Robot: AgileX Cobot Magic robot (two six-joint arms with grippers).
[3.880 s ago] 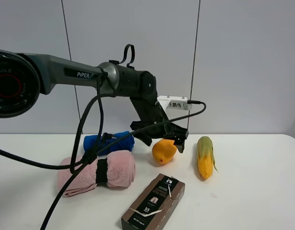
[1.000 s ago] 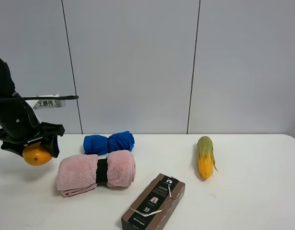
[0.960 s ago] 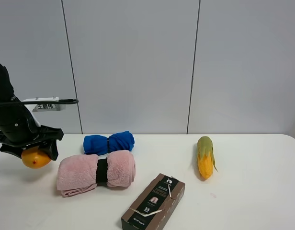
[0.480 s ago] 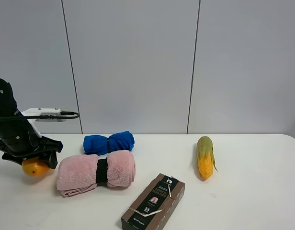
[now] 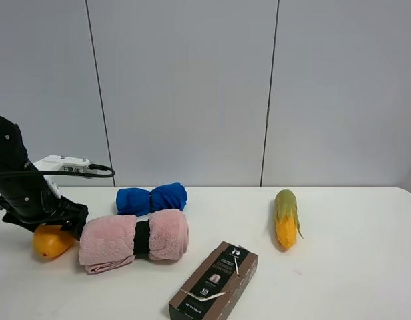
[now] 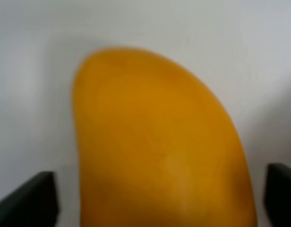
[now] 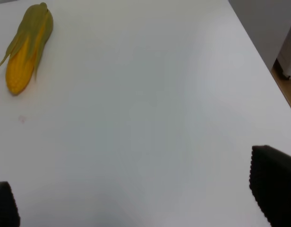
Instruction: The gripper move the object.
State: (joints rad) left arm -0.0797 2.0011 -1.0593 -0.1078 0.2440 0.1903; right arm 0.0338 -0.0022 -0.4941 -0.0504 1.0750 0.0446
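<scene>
The mango (image 5: 49, 242), at the table's (image 5: 339, 267) left edge, is straddled by the left gripper (image 5: 53, 228); contact cannot be told. The right gripper (image 7: 138, 196) is spread wide, empty.

A white table (image 5: 352, 267) bears orange fruit (image 5: 49, 243), pink towel (image 5: 111, 241), blue towel (image 5: 167, 197), brown box (image 5: 215, 280) and corn cob (image 5: 285, 223).

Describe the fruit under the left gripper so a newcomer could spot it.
On the white table, go to the far left end, beside the rolled pink towel with a black band. Under the black left gripper lies a smooth, glossy orange-yellow oval fruit. Unlike the yellow corn cob on the right, it has no green husk.
</scene>
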